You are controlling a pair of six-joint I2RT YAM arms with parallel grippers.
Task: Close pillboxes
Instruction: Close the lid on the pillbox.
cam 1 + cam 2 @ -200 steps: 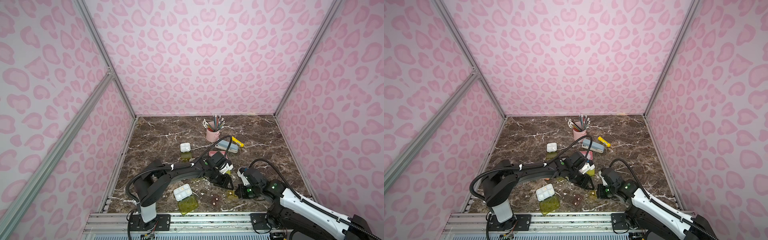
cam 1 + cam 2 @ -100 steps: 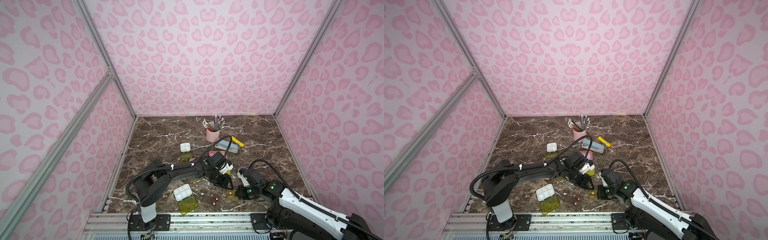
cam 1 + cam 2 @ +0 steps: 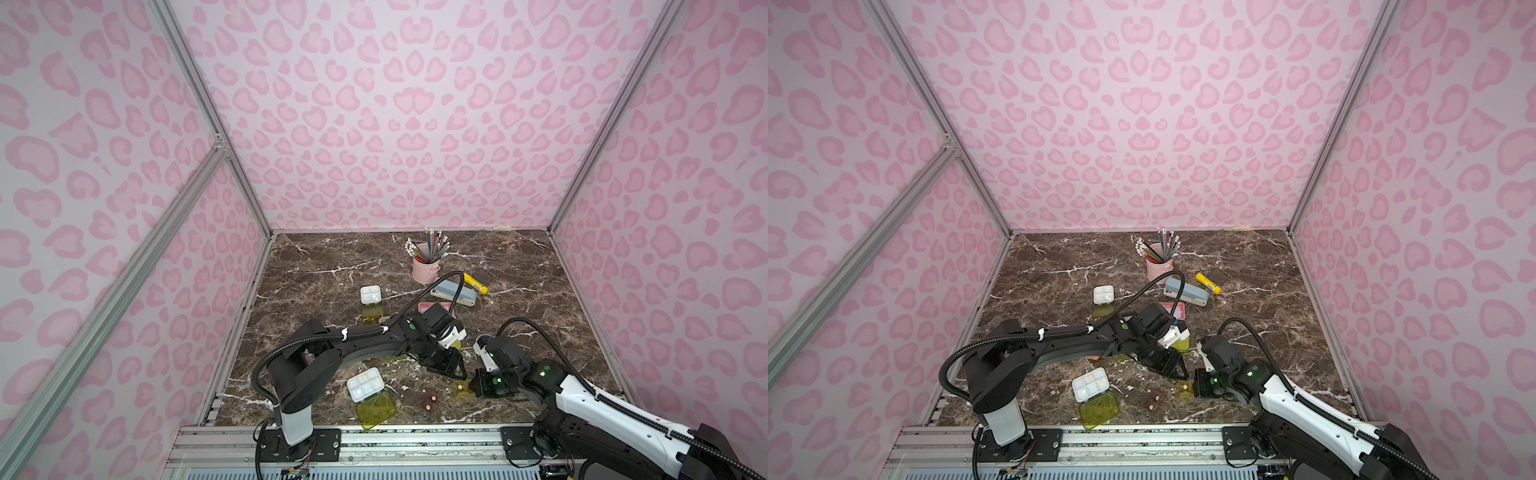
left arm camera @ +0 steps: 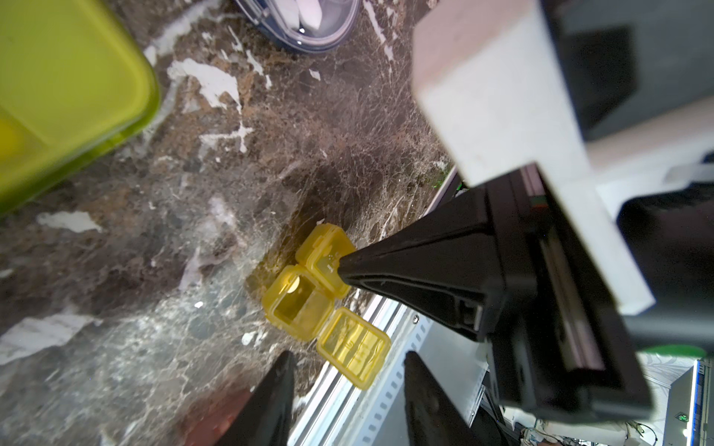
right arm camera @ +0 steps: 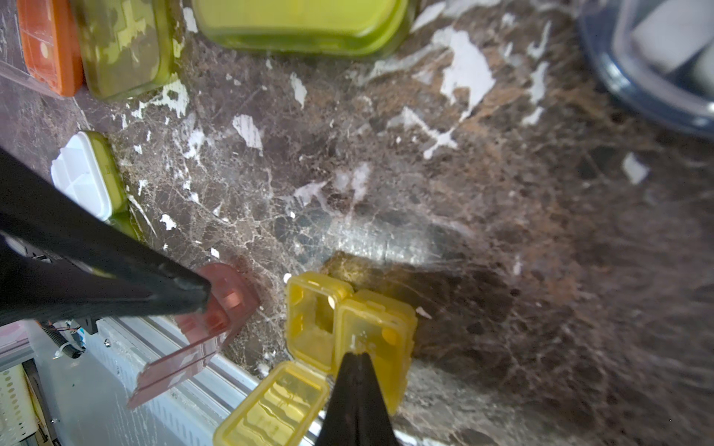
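Note:
A small yellow pillbox (image 5: 371, 328) lies near the table's front edge, seen in both top views (image 3: 461, 388) (image 3: 1183, 388). One of its lids is down and the other lid (image 4: 353, 347) hangs open beside an open compartment (image 5: 309, 316). My right gripper (image 5: 357, 353) is shut, its tip resting on the closed lid. My left gripper (image 4: 347, 370) is partly open, its fingers (image 4: 278, 386) above the pillbox without touching it. A brown pillbox (image 5: 224, 309) lies open next to it. A white pillbox with a yellow-green lid (image 3: 365, 384) lies open at the front left.
Another white pillbox (image 3: 370, 294), a pink one (image 3: 426, 306), a grey-blue stapler (image 3: 455, 293), a yellow glue stick (image 3: 476, 282) and a pink pencil cup (image 3: 426, 268) stand farther back. Orange (image 5: 46, 46) and olive (image 5: 123, 46) pillboxes and a dark-blue round (image 5: 657, 58) one lie near. The front rail (image 4: 386, 386) is close.

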